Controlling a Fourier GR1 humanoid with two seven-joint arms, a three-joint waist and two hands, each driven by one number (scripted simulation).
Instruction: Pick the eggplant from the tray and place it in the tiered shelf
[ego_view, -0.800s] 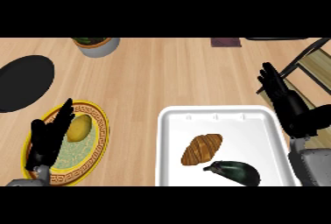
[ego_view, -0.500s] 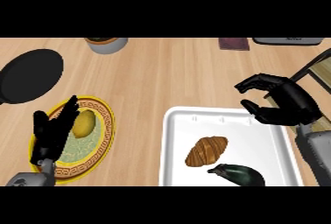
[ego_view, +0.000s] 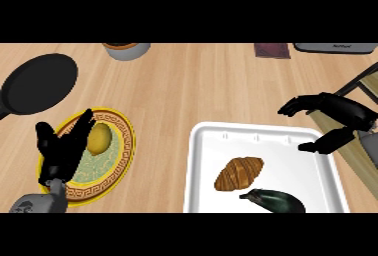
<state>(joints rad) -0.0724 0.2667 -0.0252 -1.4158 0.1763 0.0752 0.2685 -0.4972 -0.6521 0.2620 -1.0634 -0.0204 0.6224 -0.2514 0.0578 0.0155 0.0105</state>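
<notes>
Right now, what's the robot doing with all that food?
It wants the dark eggplant, which lies at the near end of the white tray beside a croissant. Nothing is held yet. The right hand hangs over the tray's far right corner, fingers curled and apart, not touching the eggplant. The left hand rests open over a yellow plate holding a lemon. A black pan sits farther back.

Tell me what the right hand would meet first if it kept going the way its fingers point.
The right hand points left, so probably the white tray, at its far rim; height above it is unclear.
</notes>
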